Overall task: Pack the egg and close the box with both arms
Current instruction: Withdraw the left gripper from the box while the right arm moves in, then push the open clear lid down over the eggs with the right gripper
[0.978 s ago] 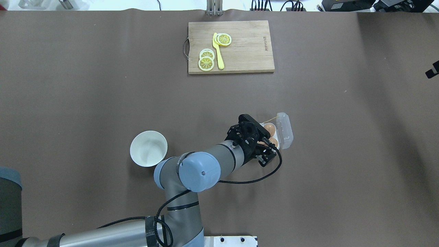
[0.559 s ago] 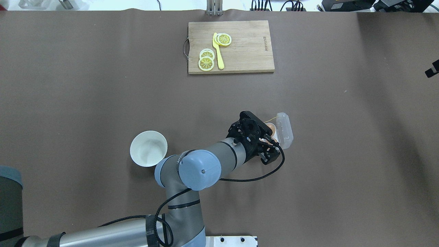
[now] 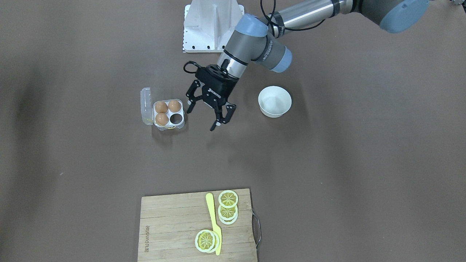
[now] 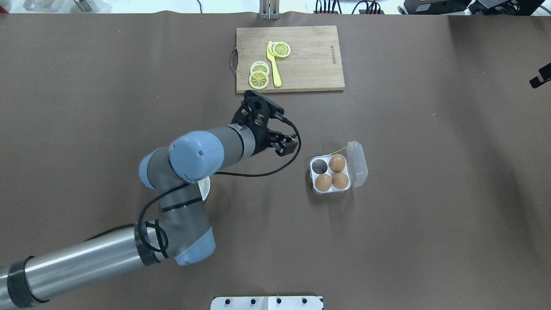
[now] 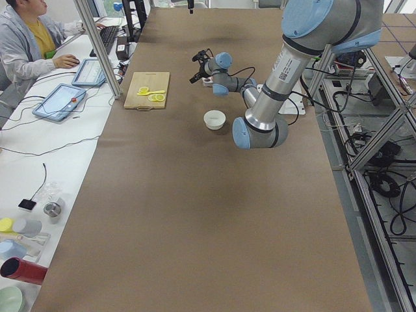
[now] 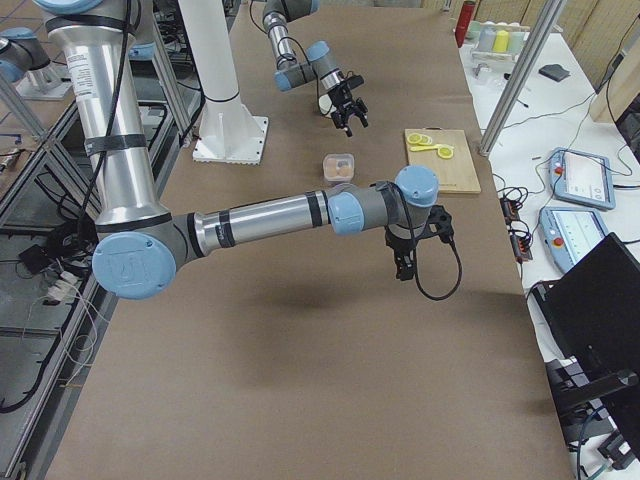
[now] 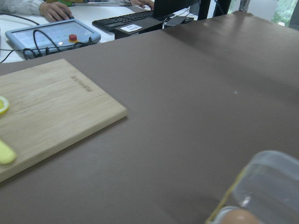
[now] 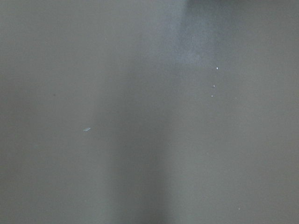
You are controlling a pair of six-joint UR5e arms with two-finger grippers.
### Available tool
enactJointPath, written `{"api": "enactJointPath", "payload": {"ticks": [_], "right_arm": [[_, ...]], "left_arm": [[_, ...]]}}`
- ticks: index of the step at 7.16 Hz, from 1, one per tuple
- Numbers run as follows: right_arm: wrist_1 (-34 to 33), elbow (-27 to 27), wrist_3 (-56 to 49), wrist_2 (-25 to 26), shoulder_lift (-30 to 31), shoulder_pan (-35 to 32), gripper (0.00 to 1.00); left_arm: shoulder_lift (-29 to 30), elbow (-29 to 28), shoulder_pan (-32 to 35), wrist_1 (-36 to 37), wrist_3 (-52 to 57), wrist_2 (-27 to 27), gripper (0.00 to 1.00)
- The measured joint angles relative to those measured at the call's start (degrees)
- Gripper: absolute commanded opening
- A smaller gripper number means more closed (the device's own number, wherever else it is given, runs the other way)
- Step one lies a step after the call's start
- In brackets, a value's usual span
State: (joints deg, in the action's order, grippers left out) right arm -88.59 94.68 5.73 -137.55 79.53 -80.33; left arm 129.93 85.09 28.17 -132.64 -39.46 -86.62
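Observation:
The clear egg carton [image 4: 312, 175] sits right of the table's middle with its lid [image 4: 358, 163] open and standing on the far right side. Three brown eggs [image 4: 323, 182] fill three cells; the far-left cell [image 4: 319, 165] is empty. The carton also shows in the front view [image 3: 181, 125] and the lid in the left wrist view [image 7: 268, 186]. My left gripper [image 3: 201, 117] is open and empty, raised above the table and apart from the carton, toward the table's middle [image 4: 259, 103]. My right gripper [image 6: 402, 268] hangs over bare table; it is open.
A wooden cutting board [image 4: 310, 60] with lemon slices [image 4: 259, 74] and a yellow knife [image 4: 273, 64] lies at the far edge. A white bowl [image 3: 275, 101] stands beside the left arm, mostly hidden under its elbow in the overhead view. A white stand [image 3: 211, 25] is at the robot's base.
My left gripper has lifted off the carton and swung left and away, toward the cutting board. The carton, hidden under it before, now shows three eggs.

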Motion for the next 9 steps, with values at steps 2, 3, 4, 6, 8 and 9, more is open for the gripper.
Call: {"api": "enactJointPath", "payload": {"ticks": [2, 3, 4, 6, 8, 9], "right_arm": [[0.16, 1.16, 2.71, 0.10, -1.13, 2.42, 1.00], [0.89, 2.25, 5.66, 0.25, -1.62, 4.85, 1.00], [3.09, 3.67, 11.26, 1.19, -2.02, 8.23, 0.75], [8.06, 7.67, 26.36, 5.36, -2.33, 17.61, 0.00], [9.62, 11.36, 37.66, 8.14, -3.34, 26.32, 0.00], [9.77, 12.10, 42.17, 9.52, -4.90, 29.98, 0.00]], "left_arm": [[-5.91, 7.18, 12.72, 15.52, -0.78, -17.24, 0.86], [-9.56, 8.48, 19.40, 18.51, -0.26, -25.95, 0.91], [-13.63, 8.59, 25.20, 19.59, 0.51, -32.81, 0.90], [-19.43, 7.65, 32.65, 20.23, 1.24, -41.38, 0.91], [-24.96, 6.86, 39.76, 19.88, 1.66, -49.30, 0.97], [-27.58, 6.80, 42.58, 19.68, 2.69, -50.86, 0.97]]}}
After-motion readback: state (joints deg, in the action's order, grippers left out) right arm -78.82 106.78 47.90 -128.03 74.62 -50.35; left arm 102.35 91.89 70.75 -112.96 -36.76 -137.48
